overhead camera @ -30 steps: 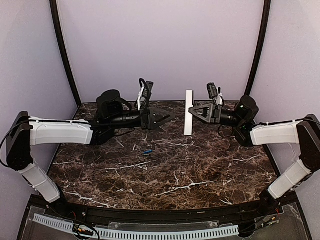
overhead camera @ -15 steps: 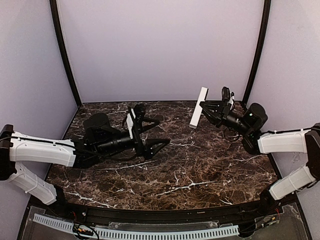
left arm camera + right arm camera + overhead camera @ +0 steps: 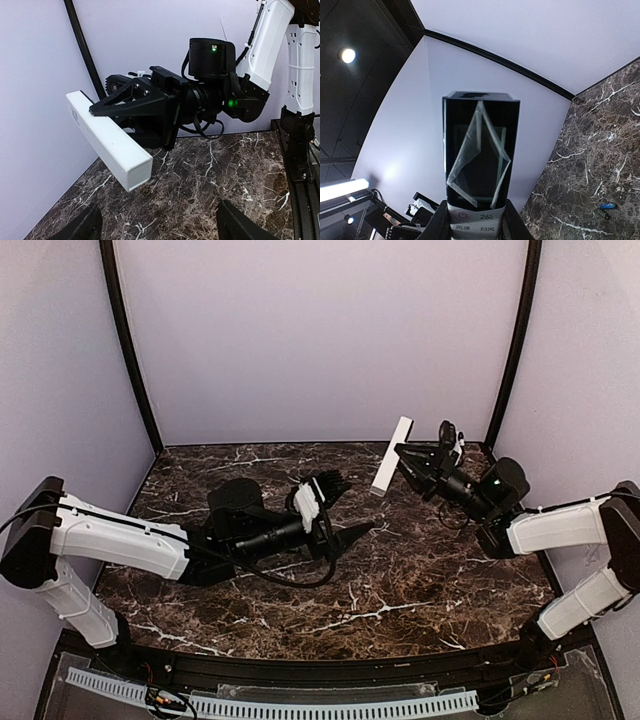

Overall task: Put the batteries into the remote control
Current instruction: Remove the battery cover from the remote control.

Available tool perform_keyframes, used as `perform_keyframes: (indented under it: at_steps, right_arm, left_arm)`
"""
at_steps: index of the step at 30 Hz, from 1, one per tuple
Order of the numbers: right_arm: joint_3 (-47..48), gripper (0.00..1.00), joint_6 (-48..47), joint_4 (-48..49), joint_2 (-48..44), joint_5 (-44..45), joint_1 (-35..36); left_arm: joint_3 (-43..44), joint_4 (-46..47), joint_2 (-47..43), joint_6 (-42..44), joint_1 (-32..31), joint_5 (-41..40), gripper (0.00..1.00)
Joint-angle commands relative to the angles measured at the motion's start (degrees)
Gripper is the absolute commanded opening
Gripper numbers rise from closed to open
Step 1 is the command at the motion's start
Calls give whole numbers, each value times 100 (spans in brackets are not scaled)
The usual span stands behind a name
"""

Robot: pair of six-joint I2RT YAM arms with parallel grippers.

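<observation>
Fingers of the right gripper [image 3: 402, 458] clench a slim white rectangular plastic remote control [image 3: 398, 435] aloft at back right, one end pointing toward the left gripper [image 3: 358, 505]. That gripper, spread and empty, hovers high above mid-table. A tiny blue cylindrical battery [image 3: 606, 205] lies on the dark marble table [image 3: 430, 570].

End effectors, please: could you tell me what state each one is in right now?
Left end effector: open, holding nothing.
Right end effector: closed on the remote control.

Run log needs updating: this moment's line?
right gripper: jaws shut on remote control | left gripper: jaws open, empty | battery: on table
</observation>
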Motion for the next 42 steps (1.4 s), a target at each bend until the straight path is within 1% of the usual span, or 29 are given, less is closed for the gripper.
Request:
perform_keyframes:
  at_steps: [1, 5, 9, 16, 22, 27, 33, 42]
  right_arm:
    - [-112, 0, 146, 656, 109, 222, 162]
    - [-89, 0, 151, 598, 98, 259, 213]
    - [-118, 0, 191, 568, 76, 404, 317]
    - [-153, 0, 180, 526, 59, 516, 409]
    - [-193, 0, 194, 553, 86, 544, 460]
    - [-195, 0, 298, 744, 181, 504, 481]
    - [-235, 0, 427, 877, 242, 510, 485]
    - [-191, 0, 486, 897, 258, 496, 489]
  left_arm:
    - [390, 142, 178, 312, -54, -455, 78]
    - [500, 180, 329, 295, -68, -542, 77]
    - [610, 175, 480, 360, -81, -721, 72]
    - [711, 230, 575, 401, -108, -709, 63]
    - [746, 348, 598, 383, -111, -745, 59]
    - [858, 335, 669, 376, -111, -790, 51]
    - [934, 327, 757, 353, -109, -819, 43]
    - [917, 211, 790, 294, -113, -686, 45]
